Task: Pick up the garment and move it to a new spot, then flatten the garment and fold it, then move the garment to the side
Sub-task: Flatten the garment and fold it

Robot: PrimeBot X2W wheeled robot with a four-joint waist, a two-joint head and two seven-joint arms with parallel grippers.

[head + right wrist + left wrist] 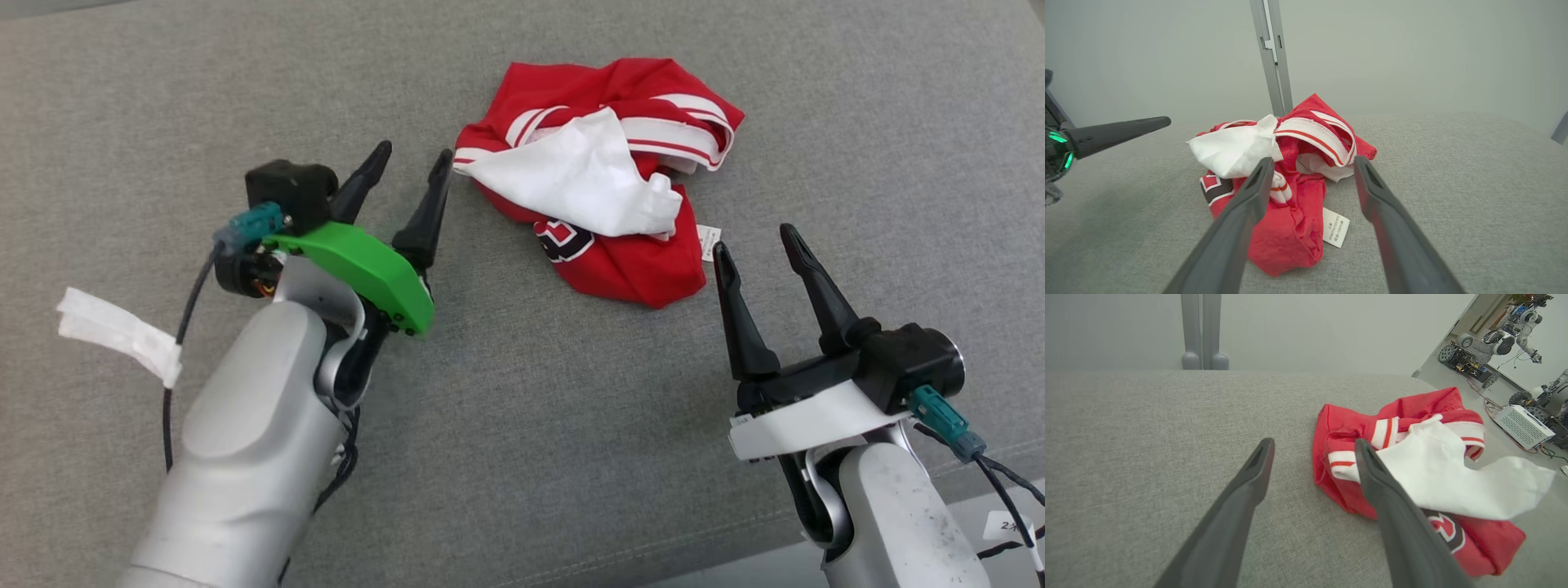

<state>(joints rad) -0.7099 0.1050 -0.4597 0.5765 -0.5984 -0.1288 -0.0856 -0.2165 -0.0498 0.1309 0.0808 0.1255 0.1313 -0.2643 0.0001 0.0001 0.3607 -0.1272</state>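
"Which step did you have in hand just then?"

"The first one, as I judged it: the pickup. The garment [604, 188] lay in a crumpled red-and-white heap on the grey desk [522, 425], toward the far middle, with nothing lifted."

"And the claws?"

"Both had their fingers spread apart and held nothing. My left claw [414, 152] hovered just beside the heap's left edge. In its wrist view one finger [1384, 490] overlapped the striped band, though I couldn't tell whether it touched. My right claw [753, 239] sat near the lower right edge, close by the white care label [709, 241]."

"What did the next move call for?"

"Easing one claw down over a raised fold, I reckoned, so both fingers straddled cloth before closing. Pinching too shallow risked catching only the loose white layer."
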